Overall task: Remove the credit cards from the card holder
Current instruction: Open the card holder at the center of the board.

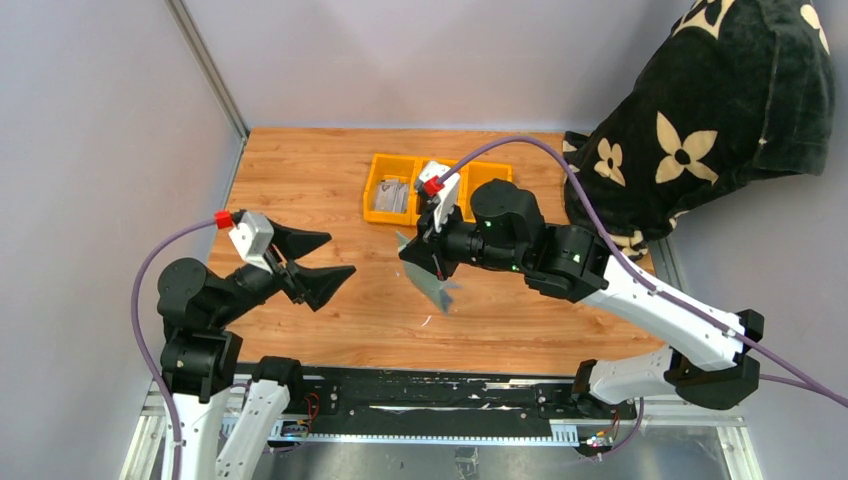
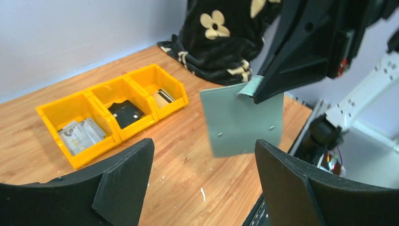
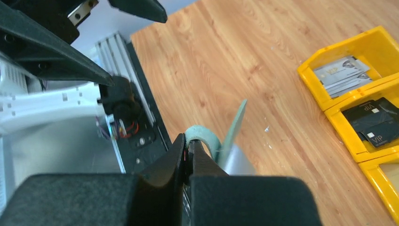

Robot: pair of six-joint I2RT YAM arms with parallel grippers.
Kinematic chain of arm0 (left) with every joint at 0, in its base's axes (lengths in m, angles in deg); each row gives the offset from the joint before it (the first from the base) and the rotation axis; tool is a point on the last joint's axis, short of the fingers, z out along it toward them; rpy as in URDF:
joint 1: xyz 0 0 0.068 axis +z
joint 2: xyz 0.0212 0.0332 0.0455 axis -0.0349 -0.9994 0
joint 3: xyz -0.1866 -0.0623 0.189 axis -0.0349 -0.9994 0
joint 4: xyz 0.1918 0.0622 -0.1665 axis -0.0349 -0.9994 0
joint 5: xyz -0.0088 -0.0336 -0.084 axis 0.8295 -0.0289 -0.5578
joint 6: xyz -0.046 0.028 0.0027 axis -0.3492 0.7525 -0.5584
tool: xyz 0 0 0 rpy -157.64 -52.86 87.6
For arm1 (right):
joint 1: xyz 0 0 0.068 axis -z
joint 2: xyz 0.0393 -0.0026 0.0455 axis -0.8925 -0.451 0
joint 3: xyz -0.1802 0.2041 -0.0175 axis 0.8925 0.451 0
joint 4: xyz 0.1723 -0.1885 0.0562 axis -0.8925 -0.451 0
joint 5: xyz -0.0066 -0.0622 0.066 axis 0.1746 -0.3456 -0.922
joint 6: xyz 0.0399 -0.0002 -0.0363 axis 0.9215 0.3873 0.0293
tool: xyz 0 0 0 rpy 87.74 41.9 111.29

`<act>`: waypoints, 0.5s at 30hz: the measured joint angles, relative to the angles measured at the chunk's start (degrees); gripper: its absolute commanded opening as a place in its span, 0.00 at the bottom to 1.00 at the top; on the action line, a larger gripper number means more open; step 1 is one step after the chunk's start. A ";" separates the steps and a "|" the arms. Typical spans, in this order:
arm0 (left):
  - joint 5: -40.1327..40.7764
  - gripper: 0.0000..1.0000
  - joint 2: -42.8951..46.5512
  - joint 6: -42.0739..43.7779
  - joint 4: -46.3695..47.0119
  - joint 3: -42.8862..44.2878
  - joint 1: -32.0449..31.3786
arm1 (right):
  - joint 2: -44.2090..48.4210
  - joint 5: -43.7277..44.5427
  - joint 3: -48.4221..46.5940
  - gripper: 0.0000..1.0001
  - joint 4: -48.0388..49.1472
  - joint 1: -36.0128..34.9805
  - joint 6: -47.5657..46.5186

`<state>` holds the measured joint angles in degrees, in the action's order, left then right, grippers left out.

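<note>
I judge little is left to do over the desk (image 1: 330, 170). The yellow bin (image 2: 47, 110) holds whitish credit cards (image 2: 80, 134) in 1 end compartment, black cards (image 3: 371, 117) in the middle one, and more in the 3rd. The card holder (image 2: 240, 122) hangs unfolded in the air, pinched at its strap by the right jaws. The left jaws stand spread near it, holding nothing. I cannot tell whether any card remains inside. The only writing I can read is "VIP", on the black cards.
</note>
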<state>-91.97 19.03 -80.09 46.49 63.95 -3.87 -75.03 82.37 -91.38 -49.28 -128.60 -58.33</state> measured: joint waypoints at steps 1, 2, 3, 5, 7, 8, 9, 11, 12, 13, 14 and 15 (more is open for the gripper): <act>-1.77 0.85 0.52 1.46 -0.07 -0.68 0.00 | -0.72 -1.09 -1.07 0.00 -1.95 -0.04 -1.53; -3.45 0.84 1.16 2.97 -0.28 -1.40 0.00 | -1.25 -2.32 -1.79 0.00 -3.39 -0.11 -2.78; -5.33 0.84 1.84 4.68 -0.59 -2.14 0.00 | -1.66 -3.50 -2.23 0.00 -4.61 -0.17 -3.76; -8.63 0.82 3.34 8.87 -1.81 -3.34 0.00 | -2.60 -6.64 -3.04 0.00 -7.08 -0.22 -5.90; -10.03 0.80 4.76 13.33 -3.45 -3.93 0.00 | -3.32 -9.22 -3.89 0.00 -8.48 -0.22 -7.26; -10.12 0.79 5.27 15.08 -4.17 -3.98 0.00 | -3.61 -10.36 -4.42 0.00 -8.94 -0.22 -7.85; -10.14 0.78 5.62 16.74 -4.79 -3.98 0.00 | -3.76 -11.15 -4.81 0.00 -9.14 -0.24 -8.22; -10.21 0.76 5.90 20.48 -6.54 -3.45 0.00 | -3.80 -12.74 -5.64 0.00 -9.16 -0.24 -9.18; -10.29 0.76 5.53 21.81 -7.56 -2.95 0.00 | -3.74 -13.33 -5.95 0.00 -9.14 -0.24 -9.55; -10.60 0.76 4.98 22.93 -8.46 -2.29 0.00 | -3.72 -13.86 -6.23 0.00 -9.16 -0.24 -9.88; -11.08 0.77 4.39 23.96 -9.60 -1.46 0.00 | -3.69 -14.45 -6.36 0.00 -9.18 -0.24 -10.19; -11.87 0.78 3.58 25.24 -10.86 -0.31 0.00 | -3.61 -14.97 -6.38 0.00 -9.20 -0.24 -10.45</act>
<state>-103.84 22.61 -54.85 35.62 63.64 -3.87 -78.64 67.39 -97.76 -58.48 -128.84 -68.78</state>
